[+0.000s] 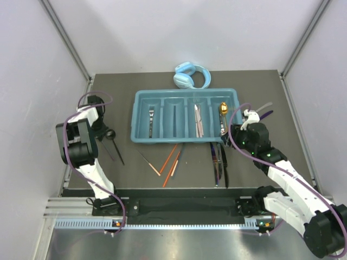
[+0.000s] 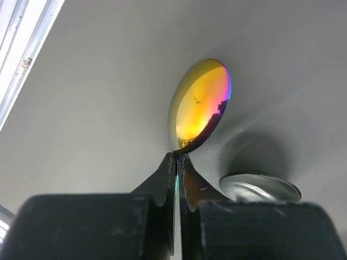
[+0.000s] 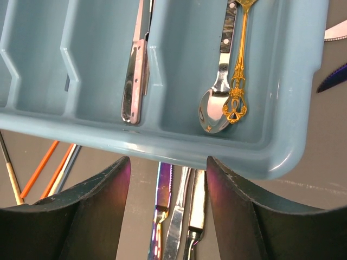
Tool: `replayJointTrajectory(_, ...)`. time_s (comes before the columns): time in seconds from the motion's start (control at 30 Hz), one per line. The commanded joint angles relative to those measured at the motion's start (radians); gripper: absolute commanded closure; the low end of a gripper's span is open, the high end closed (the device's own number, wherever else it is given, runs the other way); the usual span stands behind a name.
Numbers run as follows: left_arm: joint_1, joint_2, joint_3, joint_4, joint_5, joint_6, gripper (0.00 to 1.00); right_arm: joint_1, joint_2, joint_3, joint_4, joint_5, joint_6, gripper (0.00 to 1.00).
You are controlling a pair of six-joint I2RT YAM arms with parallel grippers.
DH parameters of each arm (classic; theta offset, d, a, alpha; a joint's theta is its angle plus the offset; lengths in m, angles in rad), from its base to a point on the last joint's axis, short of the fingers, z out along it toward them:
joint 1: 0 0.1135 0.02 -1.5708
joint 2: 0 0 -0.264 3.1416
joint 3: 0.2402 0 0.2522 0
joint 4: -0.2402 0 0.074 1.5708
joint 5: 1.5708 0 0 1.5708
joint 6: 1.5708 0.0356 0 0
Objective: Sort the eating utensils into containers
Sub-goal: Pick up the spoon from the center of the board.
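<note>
My left gripper (image 2: pixel 178 158) is shut on the thin neck of an iridescent gold spoon (image 2: pixel 199 105), whose bowl sticks out past the fingertips over the grey mat. From above, this gripper (image 1: pixel 105 133) is at the table's left, well left of the teal tray (image 1: pixel 184 93). A silver spoon bowl (image 2: pixel 259 187) lies beside the right finger. My right gripper (image 3: pixel 168 169) is open just outside the tray's near wall (image 3: pixel 190 149), above a purple knife (image 3: pixel 162 200) and two silver knives (image 3: pixel 190 214). The right compartment holds an ornate gold spoon (image 3: pixel 238 81) and a silver spoon (image 3: pixel 214 111).
Orange chopsticks (image 1: pixel 171 160) lie in front of the tray, left of the knives (image 1: pixel 219 162). A fork (image 1: pixel 150 116) and knives (image 1: pixel 198 120) lie in other compartments. Light blue headphones (image 1: pixel 191 76) sit behind the tray. A knife tip (image 3: pixel 332 78) shows right of the tray.
</note>
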Motion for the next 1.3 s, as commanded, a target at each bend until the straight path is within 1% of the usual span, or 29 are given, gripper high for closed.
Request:
replayJointTrajectory(0.0,0.008,0.039,-0.022,0.011,0.133,0.006,1.00,-0.013,0.000,0.006,0.051,-0.010,-0.011,0.42)
replayJointTrajectory(0.13,0.006,0.010,-0.038,0.005,0.209,0.018,1.00,-0.014,0.001,0.000,0.054,-0.012,-0.009,0.41)
replayJointTrajectory(0.2,-0.001,-0.035,-0.053,0.004,0.245,0.021,1.00,-0.016,0.003,-0.005,0.056,-0.010,-0.009,0.41)
replayJointTrajectory(0.4,-0.009,-0.179,-0.111,-0.016,0.261,0.026,1.00,-0.017,0.018,-0.006,0.071,-0.017,-0.005,0.42)
replayJointTrajectory(0.6,-0.017,-0.300,-0.110,-0.051,0.213,0.012,1.00,-0.022,0.044,-0.008,0.088,-0.030,0.001,0.41)
replayJointTrajectory(0.83,-0.020,-0.331,-0.085,-0.070,0.244,0.011,1.00,-0.023,0.057,-0.005,0.093,-0.035,0.006,0.41)
replayJointTrajectory(1.03,-0.030,-0.320,-0.087,-0.067,0.276,0.017,1.00,-0.023,0.055,-0.008,0.093,-0.035,0.008,0.41)
replayJointTrajectory(1.13,-0.059,-0.335,-0.064,-0.079,0.276,0.018,1.00,-0.023,0.055,-0.008,0.091,-0.035,0.009,0.41)
replayJointTrajectory(1.23,-0.110,-0.342,0.010,-0.122,0.258,0.014,1.00,-0.023,0.063,-0.008,0.097,-0.036,0.009,0.42)
replayJointTrajectory(1.27,-0.139,-0.342,0.058,-0.136,0.263,0.009,1.00,-0.023,0.066,-0.003,0.096,-0.035,0.009,0.42)
